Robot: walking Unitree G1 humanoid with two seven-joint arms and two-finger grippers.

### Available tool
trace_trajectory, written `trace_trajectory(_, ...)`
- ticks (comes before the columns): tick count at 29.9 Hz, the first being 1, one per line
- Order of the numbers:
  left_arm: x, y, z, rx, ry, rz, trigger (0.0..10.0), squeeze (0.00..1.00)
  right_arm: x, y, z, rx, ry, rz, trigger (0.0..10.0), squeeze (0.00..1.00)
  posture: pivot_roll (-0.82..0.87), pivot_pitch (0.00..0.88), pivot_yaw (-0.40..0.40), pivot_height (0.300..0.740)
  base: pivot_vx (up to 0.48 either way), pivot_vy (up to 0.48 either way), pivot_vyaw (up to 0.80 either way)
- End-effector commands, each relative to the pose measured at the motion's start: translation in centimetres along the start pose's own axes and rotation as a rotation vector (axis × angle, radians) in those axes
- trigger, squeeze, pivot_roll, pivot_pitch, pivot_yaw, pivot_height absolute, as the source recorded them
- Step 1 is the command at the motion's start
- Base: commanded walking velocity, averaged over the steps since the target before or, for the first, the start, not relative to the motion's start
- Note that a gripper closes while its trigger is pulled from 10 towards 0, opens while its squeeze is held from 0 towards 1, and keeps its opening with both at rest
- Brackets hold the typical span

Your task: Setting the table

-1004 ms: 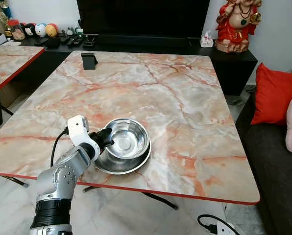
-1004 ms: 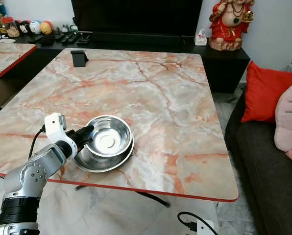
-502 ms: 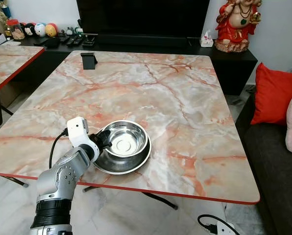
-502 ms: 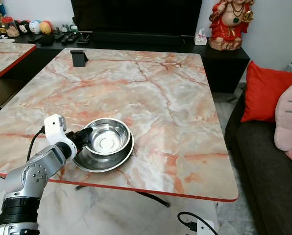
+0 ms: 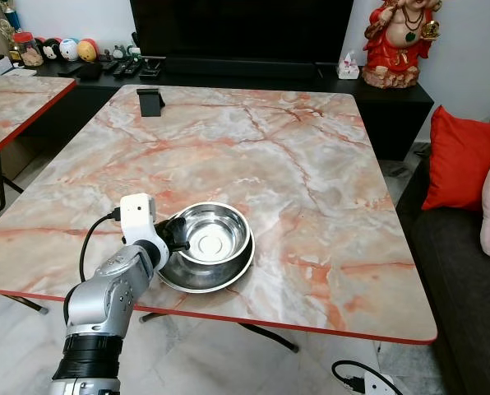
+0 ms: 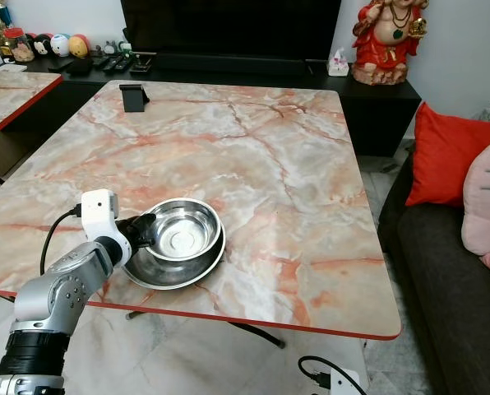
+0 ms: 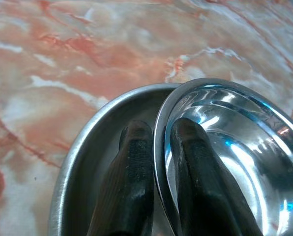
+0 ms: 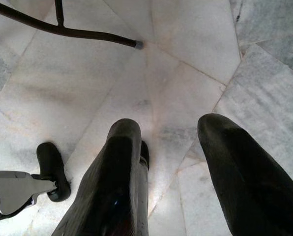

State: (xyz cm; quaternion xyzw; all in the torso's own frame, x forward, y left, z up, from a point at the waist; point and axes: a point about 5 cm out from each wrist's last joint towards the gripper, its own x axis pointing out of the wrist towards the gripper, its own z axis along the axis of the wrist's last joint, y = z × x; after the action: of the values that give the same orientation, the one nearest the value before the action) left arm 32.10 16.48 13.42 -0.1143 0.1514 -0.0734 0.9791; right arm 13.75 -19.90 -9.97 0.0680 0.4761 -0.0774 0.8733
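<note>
Left pincer [image 5: 177,236] is clamped on the rim of the steel bowl [image 5: 215,234]: in the left wrist view one finger [image 7: 131,167] lies outside the rim and the other inside, pressed close with the rim between them. The bowl sits tilted inside a shallow steel plate [image 5: 220,276], raised on the side where it is held. Both rest on the marble-patterned worktop [image 5: 311,181], near its front edge toward 7 o'clock from the centre. The left arm reaches up from below that edge, with a black cable looping from its white wrist housing.

Right pincer [image 8: 166,162] hangs over the pale tiled floor [image 8: 112,83], fingers apart and holding nothing. A dark table leg crosses the floor beyond it.

At 11 o'clock on the worktop stands a small black stand [image 5: 150,101], well apart from the bowl. A second worktop [image 5: 15,99] of the same pattern lies at 10 o'clock. A red and gold statue [image 5: 397,41] stands at 1 o'clock on the dark cabinet behind. A red cushion [image 5: 463,156] rests on the sofa at 3 o'clock.
</note>
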Motion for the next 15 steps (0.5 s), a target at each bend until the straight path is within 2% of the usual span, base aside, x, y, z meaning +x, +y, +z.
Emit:
trace_trajectory(1,-0.2,-0.2,0.2,0.060,-0.020,-0.004,10.0,0.00,0.0,-0.1,-0.2,0.008,0.013,-0.004,10.0,0.00,0.00,0.000,-0.020,0.740,0.000,0.000,0.00)
trace_trajectory(3,-0.2,-0.4,0.2,0.105,-0.024,-0.008,10.0,0.00,0.0,-0.1,-0.2,0.008,0.014,-0.003,10.0,0.00,0.01,0.000,-0.020,0.740,0.000,0.000,0.00)
trace_trajectory(8,-0.2,-0.4,0.3,0.151,-0.033,0.003,10.0,0.00,0.0,-0.1,-0.2,0.007,0.014,-0.001,10.0,0.00,0.01,0.000,-0.019,0.740,0.000,0.000,0.00)
trace_trajectory(11,-0.2,-0.1,0.6,0.232,-0.050,0.034,10.0,0.00,0.0,-0.1,-0.2,0.007,0.014,0.000,10.0,0.00,0.01,0.000,-0.019,0.740,0.000,0.000,0.00)
trace_trajectory(12,-0.3,0.1,0.9,0.292,-0.069,0.059,10.0,0.00,0.0,-0.1,-0.2,0.007,0.015,0.001,10.0,0.00,0.01,0.000,-0.019,0.740,0.000,0.000,0.00)
trace_trajectory(15,-0.3,0.3,1.4,0.386,-0.096,0.086,10.0,0.00,0.0,-0.1,-0.2,0.006,0.016,0.002,10.0,0.00,0.01,0.000,-0.019,0.740,0.000,0.000,0.00)
